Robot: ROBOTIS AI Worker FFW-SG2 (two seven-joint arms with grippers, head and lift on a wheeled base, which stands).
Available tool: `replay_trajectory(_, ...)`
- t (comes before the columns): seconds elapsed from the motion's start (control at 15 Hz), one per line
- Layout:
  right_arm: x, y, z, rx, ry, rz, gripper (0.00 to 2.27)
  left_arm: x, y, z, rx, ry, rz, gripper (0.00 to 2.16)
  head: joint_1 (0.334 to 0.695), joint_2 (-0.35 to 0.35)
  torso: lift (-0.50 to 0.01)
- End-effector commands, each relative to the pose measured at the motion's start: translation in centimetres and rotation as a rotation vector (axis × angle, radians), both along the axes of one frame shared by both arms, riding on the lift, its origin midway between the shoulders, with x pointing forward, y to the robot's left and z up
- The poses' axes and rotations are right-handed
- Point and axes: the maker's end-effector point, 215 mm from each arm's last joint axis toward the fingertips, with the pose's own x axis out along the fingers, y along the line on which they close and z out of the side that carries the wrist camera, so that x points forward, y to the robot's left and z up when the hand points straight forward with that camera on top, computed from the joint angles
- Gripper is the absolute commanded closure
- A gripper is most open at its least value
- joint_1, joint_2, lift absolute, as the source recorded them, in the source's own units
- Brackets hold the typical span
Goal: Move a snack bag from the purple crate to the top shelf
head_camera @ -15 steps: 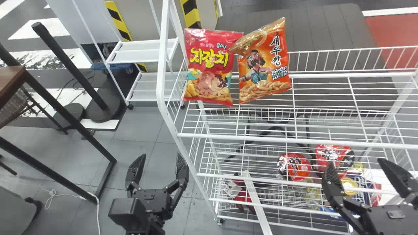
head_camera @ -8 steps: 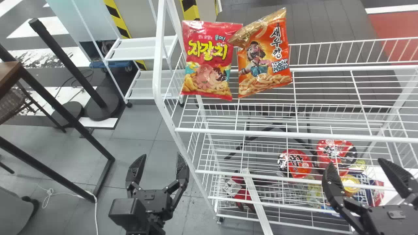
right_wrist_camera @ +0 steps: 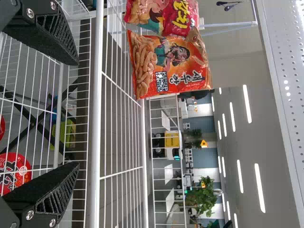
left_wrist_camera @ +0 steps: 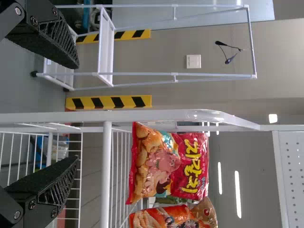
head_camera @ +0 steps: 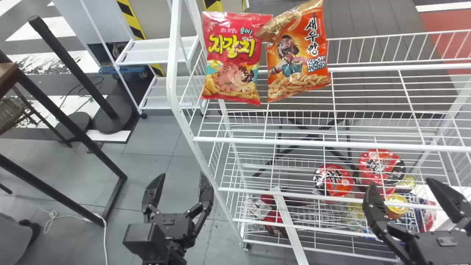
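Both grippers stand open with nothing between their fingers: my left gripper [head_camera: 177,184] over the floor left of the rack, my right gripper [head_camera: 408,189] before the rack's lower right part. The left wrist view has the left gripper [left_wrist_camera: 76,111] at its edge, the right wrist view the right gripper [right_wrist_camera: 76,114]. A red snack bag [head_camera: 232,59] and an orange snack bag [head_camera: 298,55] stand side by side at the left of the white wire top shelf [head_camera: 331,144]. The red bag [left_wrist_camera: 171,164] and orange bag [right_wrist_camera: 166,64] stand upright, away from the fingers.
Lower rack levels hold red-lidded cups [head_camera: 334,180], a yellow-topped can [head_camera: 397,205] and a red and white item [head_camera: 266,209]. A white post [head_camera: 176,73] rises at the rack's left end. Further left are a black-legged table [head_camera: 73,121] and a small white rack [head_camera: 154,51].
In the head view, the top shelf and both bags have shifted upward and slightly left, and the floor objects also shifted. Both grippers keep their place in the view and stay open.
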Motion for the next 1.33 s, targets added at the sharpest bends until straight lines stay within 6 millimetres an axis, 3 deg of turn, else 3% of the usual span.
replay_trajectory(0.0,0.06,-0.01,-0.06,-0.001,0.003,-0.001,0.05,0.0,-0.06,-0.11,0.0,0.004,-0.001,0.15,0.695,0.229,-0.088)
replay_trajectory(1.27,0.01,-0.17,-0.21,0.0,0.002,-0.008,0.05,-0.21,0.04,-0.64,0.0,0.013,0.003,0.15,0.695,0.226,-0.163)
